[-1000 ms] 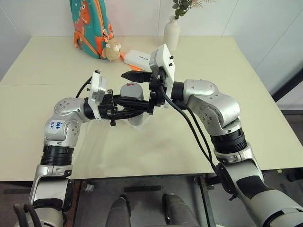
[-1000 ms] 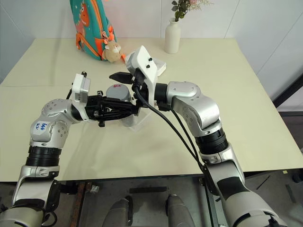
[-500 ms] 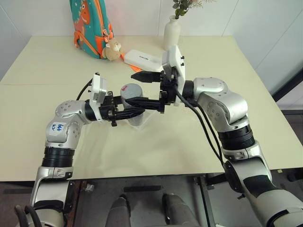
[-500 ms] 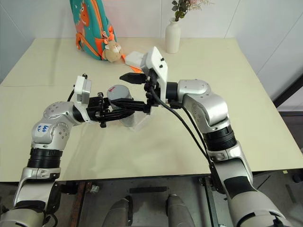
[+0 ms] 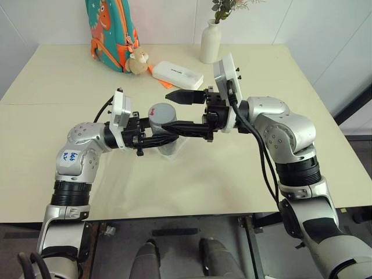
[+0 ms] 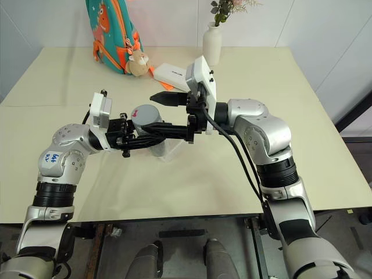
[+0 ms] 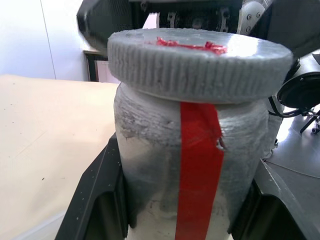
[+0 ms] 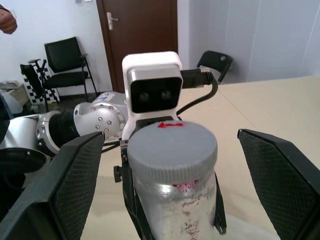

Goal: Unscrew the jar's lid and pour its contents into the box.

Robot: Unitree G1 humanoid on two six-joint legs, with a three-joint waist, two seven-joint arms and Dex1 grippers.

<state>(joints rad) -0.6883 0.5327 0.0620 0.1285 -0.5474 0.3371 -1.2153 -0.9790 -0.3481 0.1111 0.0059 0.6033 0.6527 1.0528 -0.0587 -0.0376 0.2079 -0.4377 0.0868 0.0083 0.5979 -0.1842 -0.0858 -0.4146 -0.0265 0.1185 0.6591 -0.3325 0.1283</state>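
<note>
Early going here. Jar point(image 5: 163, 119) up off the worktop point(image 5: 244, 168), clamped around its body by the left end effector point(image 5: 165, 137), black fingers point(image 7: 97, 200) pressed to either side of the red strip. Lid point(image 7: 200, 62) on and seated down over the neck, nothing loosened that can be made out. Right end effector point(image 5: 180, 110) level with the cap and spread wide, one finger point(image 8: 75, 185) each side of the jar with clear air between, touching nothing. Contents hidden behind the frosted wall, so no telling how much is inside. Box point(image 5: 174, 148) on the worktop directly beneath the held jar, mostly covered by the arms, hard to see whether anything lies in it. By the look of it: pick-up done, grip on the lid not yet made, then all the unscrewing, lid removal and pouring left.
</note>
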